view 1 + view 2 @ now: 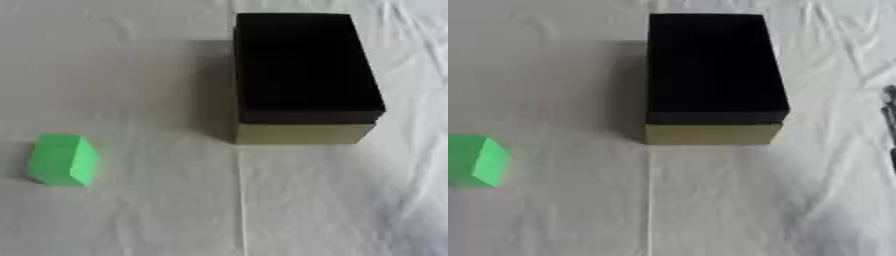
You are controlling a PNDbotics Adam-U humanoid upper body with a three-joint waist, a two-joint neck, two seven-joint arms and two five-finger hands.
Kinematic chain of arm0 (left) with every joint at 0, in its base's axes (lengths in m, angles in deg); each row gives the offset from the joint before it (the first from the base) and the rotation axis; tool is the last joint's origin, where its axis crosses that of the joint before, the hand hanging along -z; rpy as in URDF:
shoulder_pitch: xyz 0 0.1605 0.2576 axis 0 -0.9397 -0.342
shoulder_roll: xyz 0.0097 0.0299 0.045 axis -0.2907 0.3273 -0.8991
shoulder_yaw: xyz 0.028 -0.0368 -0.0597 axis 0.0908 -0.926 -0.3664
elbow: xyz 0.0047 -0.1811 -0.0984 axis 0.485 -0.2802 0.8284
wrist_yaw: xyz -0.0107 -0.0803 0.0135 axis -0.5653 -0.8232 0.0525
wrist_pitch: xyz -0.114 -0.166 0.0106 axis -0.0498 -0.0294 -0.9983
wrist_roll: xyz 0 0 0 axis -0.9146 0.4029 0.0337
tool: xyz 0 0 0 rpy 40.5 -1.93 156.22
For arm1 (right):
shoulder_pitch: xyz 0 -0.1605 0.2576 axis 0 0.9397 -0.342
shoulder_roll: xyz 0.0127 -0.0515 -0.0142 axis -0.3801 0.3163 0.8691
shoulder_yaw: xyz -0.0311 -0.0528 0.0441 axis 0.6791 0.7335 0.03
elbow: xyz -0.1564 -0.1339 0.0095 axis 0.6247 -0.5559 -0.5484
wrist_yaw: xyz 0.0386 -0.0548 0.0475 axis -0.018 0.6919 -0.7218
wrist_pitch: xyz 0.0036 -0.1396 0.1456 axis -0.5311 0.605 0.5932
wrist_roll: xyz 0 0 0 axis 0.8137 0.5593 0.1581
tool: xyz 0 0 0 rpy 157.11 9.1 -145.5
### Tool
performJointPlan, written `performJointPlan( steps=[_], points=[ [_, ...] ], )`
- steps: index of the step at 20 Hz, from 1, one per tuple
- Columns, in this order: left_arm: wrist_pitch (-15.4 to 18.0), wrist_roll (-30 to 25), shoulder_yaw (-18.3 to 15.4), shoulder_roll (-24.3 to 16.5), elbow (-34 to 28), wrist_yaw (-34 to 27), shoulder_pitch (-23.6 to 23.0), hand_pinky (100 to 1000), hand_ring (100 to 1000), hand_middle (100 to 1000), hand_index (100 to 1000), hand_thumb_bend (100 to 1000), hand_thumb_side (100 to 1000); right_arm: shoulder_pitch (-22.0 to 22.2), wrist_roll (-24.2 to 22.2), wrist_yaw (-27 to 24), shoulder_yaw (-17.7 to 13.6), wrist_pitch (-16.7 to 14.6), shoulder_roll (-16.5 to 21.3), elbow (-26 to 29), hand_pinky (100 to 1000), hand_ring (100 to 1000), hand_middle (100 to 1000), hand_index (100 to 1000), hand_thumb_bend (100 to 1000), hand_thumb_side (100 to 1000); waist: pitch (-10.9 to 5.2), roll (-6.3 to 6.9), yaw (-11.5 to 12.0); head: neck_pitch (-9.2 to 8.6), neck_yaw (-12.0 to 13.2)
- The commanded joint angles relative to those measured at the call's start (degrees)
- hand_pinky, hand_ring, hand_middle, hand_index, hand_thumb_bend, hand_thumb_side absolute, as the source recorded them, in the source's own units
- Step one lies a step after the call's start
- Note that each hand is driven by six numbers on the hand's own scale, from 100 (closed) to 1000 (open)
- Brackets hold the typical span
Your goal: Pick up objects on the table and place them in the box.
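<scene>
A green block (61, 160) lies on the white cloth at the left, well apart from the box. The box (302, 134) stands at the upper middle, with a dark inside and a tan front wall; nothing shows within it. A thin dark sliver of my right hand (890, 117) shows at the right edge of the right eye view, to the right of the box and clear of it. My left hand shows in neither view.
A wrinkled white cloth (157, 75) covers the whole table. A crease (241, 200) runs from the box's front left corner down to the near edge.
</scene>
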Motion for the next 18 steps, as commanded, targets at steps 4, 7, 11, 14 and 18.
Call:
performJointPlan(
  steps=[4,7,11,14,18],
  points=[
    [-4.2,-2.7,-1.1,-7.6,-0.8,6.0,-2.4,604,623,670,745,775,945,-0.1,0.2,0.6,-0.6,0.0,1.3,1.1,867,802,819,825,100,1000,-0.98,0.13,0.2,0.59,-0.3],
    [-8.2,-6.7,-0.2,-13.7,-0.8,10.6,-4.2,616,630,680,764,776,954,0.1,0.4,0.8,-0.7,0.0,1.6,1.1,867,802,818,825,100,1000,-0.98,0.08,0.3,0.45,-0.6],
    [-12.1,-11.4,1.2,-20.6,-0.8,13.6,-5.1,626,639,688,777,775,955,0.0,0.4,1.0,-0.5,0.0,1.9,1.1,867,801,818,825,100,1000,-1.01,0.04,0.4,0.29,-0.7],
    [-14.6,-15.7,2.9,-24.9,-0.8,14.3,-6.2,637,649,696,789,773,951,-0.1,0.3,1.0,-0.5,0.0,2.1,1.1,868,801,818,825,100,1000,-0.99,-0.05,0.4,-0.03,-0.7],
    [-18.1,-23.2,5.3,-29.1,-0.8,14.9,-7.7,651,667,709,803,765,912,-0.1,0.3,1.1,-0.5,0.0,2.3,1.1,868,800,818,825,100,1000,-0.94,-0.15,0.2,-0.4,-0.7]
  ],
)
